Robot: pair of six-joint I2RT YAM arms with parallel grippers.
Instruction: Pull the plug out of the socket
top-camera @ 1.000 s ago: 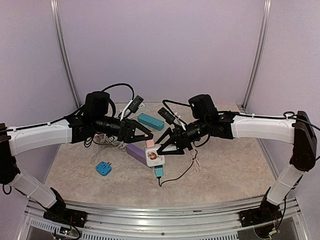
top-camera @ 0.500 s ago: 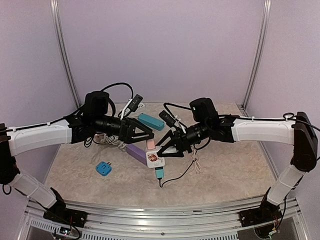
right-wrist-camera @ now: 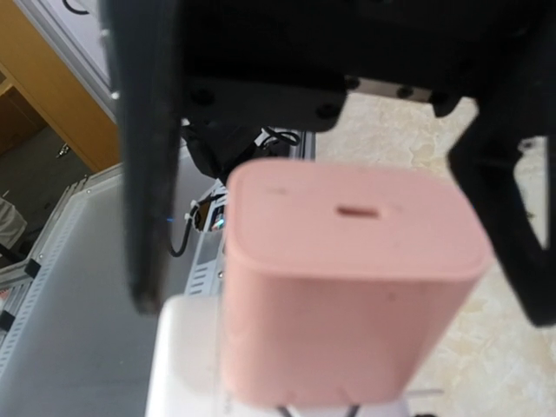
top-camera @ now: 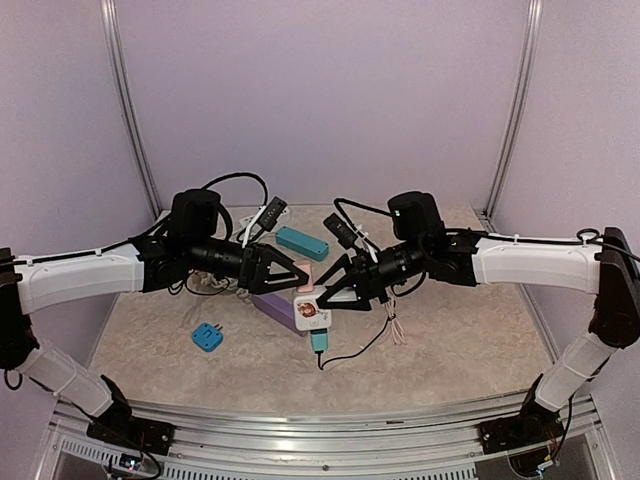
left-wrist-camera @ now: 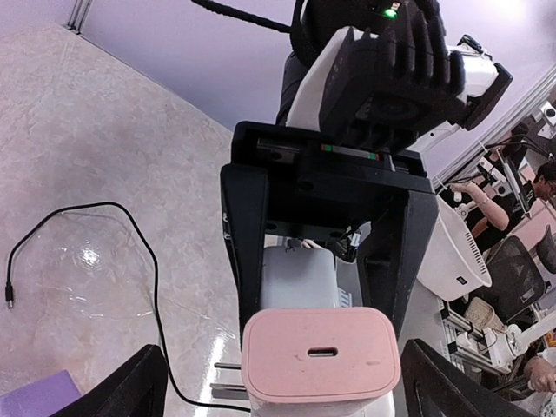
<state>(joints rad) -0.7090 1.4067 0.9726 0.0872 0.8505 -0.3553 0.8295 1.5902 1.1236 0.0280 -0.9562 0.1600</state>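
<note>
— Plug (left-wrist-camera: pixel 320 356): where was it?
— Between the fingers (left-wrist-camera: pixel 130 387) of the left gripper (top-camera: pixel 296 280). They stood wide apart and touched neither side of it. It was pink and sat in the white socket (left-wrist-camera: pixel 298 278).
— And who held the socket?
— The right gripper (top-camera: pixel 323 294), from the opposite side, with its jaws closed on the white body. Farther out, a thin black cable (left-wrist-camera: pixel 156 304) lay on the table (left-wrist-camera: pixel 87 130).

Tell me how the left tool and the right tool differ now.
The left tool is wide open and holds nothing; the right tool grips the white socket. The left tool's fingers flank the pink plug without gripping it; the right tool's press the socket. Both face the plug.
</note>
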